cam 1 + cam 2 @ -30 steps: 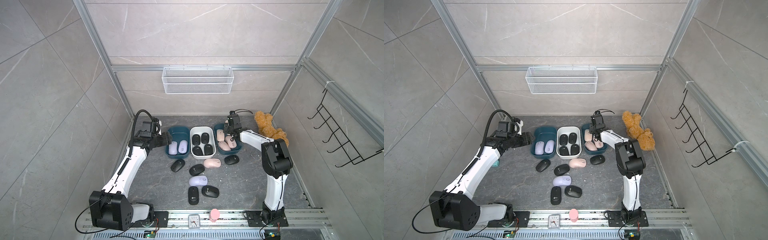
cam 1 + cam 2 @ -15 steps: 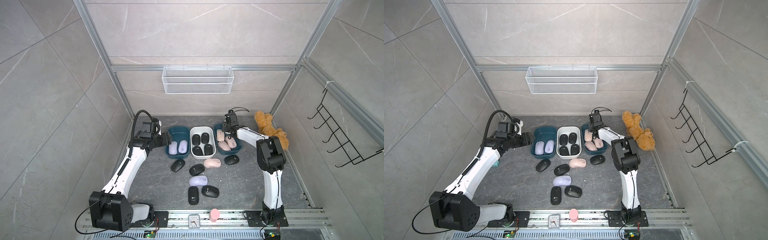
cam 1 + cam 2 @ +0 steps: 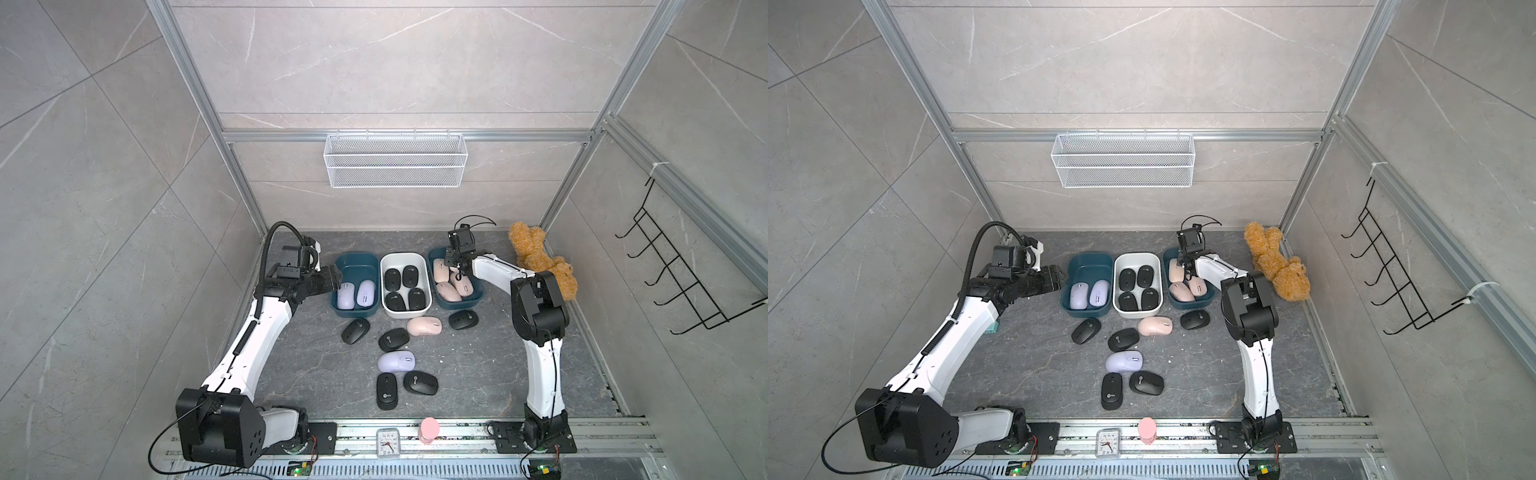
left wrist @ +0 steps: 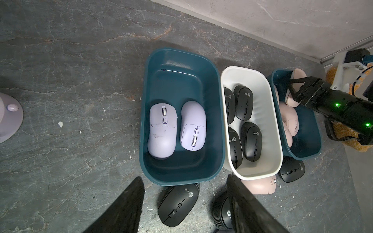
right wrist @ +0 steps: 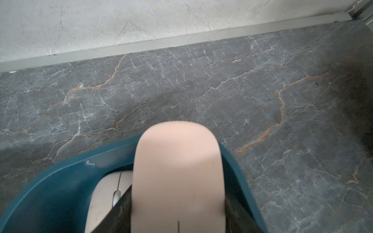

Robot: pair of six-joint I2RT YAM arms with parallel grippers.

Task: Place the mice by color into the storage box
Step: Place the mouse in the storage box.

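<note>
Surface [image 3: 478, 374]: seven loose mice [image 3: 397, 360], five black, one pink, one lilac. Left teal bin [image 3: 353, 312]: two lilac mice [image 3: 346, 296]. White bin [image 3: 407, 313]: four black mice [image 3: 392, 279]. Right teal bin [image 3: 461, 305]: pink mice [image 3: 448, 291], count unclear under right claw [image 3: 457, 270], clenched on pink mouse [image 5: 177, 171] over this bin. Left claw [image 3: 336, 283] released, empty.

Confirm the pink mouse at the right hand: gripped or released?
Gripped. The right hand clamps the pink mouse on both sides, over the teal box holding other pink mice.
</note>
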